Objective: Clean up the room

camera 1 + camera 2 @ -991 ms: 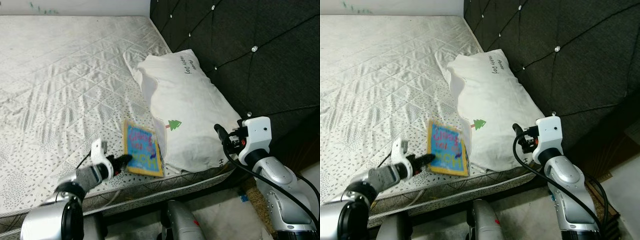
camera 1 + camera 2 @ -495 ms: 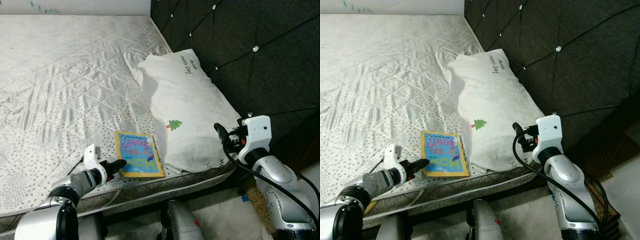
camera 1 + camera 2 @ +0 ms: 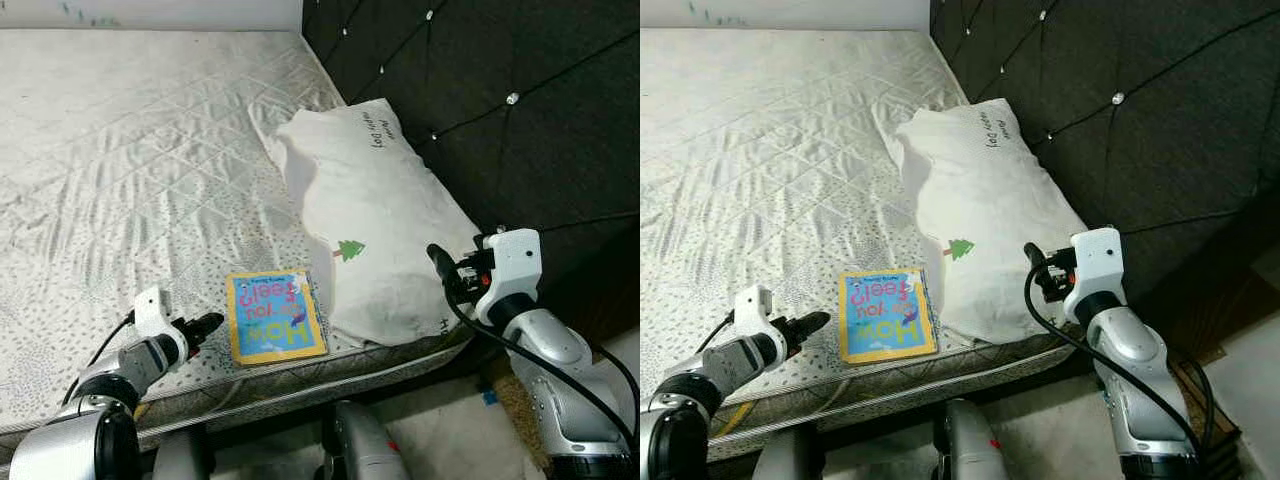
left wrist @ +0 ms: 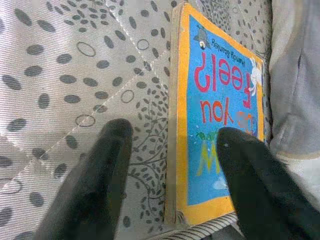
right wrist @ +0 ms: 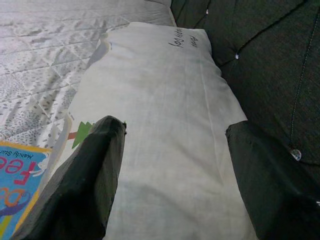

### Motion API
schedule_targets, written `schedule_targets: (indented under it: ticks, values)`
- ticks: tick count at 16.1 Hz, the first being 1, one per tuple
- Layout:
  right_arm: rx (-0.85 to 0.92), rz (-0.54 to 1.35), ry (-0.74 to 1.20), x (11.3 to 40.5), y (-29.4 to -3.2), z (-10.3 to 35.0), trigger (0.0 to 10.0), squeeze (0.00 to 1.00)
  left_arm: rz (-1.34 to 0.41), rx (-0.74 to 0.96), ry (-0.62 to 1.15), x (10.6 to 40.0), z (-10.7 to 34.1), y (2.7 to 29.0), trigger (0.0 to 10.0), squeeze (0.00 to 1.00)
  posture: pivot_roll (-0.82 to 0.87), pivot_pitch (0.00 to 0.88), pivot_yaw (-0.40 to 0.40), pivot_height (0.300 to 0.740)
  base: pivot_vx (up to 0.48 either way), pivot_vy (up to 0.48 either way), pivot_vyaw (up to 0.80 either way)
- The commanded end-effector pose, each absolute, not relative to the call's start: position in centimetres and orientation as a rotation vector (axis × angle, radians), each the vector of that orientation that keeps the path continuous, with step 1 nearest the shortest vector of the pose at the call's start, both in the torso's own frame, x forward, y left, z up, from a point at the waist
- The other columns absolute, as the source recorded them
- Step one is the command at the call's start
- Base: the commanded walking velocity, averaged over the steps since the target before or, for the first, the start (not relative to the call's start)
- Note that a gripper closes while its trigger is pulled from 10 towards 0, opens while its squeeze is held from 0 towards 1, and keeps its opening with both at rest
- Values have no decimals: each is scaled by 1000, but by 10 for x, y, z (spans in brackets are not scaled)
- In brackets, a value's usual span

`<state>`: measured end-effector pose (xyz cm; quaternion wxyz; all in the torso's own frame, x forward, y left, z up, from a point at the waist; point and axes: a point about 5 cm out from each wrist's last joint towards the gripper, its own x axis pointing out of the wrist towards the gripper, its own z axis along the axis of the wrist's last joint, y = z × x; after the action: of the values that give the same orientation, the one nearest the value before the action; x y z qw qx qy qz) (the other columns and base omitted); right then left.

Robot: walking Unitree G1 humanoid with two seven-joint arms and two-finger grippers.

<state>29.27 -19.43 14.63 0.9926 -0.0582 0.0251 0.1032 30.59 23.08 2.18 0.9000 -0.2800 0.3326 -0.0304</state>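
left gripper (image 4: pixel 172 175) open wide, holding nothing, low over the mattress (image 3: pixel 120 150) just beside the book (image 3: pixel 272 314). book lies flat near the bed's front edge, beside the pillow (image 3: pixel 375 215). right gripper (image 5: pixel 175 165) open, empty, above pillow.

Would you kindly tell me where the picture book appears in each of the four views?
Left eye: book low centre, flat on the mattress.
Right eye: book lower left of centre.
Left wrist: book beyond the fingers.
Right wrist: book corner beside the finger.
Shared landmark: white pillow, beside the book.
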Motion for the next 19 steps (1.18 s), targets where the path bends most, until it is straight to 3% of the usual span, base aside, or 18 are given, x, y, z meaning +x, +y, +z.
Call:
schedule_targets:
  ticks: [1,7,12,13,14,19]
  values:
    - [-116,190,43,294,-196,147,10000,0,-63,-560,693,304,19,230,10000,1000,-308,76,-124,612,0,0,0]
    - [-41,211,26,302,-174,138,10000,0,-101,-495,457,316,41,240,10000,1000,-200,37,-93,612,0,0,0]
    - [-15,275,21,311,-144,132,10000,0,-28,-243,237,313,70,237,10000,1000,-128,0,-50,612,0,0,0]
    - [15,280,16,313,-138,131,10000,0,-45,-99,243,311,74,232,10000,443,-114,0,-38,612,0,0,0]
    - [38,283,4,317,-133,133,10000,0,-50,51,234,308,77,230,10000,0,-105,0,-25,612,0,0,0]
    - [95,265,-48,328,-127,142,10000,0,8,111,70,300,104,223,10000,0,-80,0,-15,612,0,0,0]
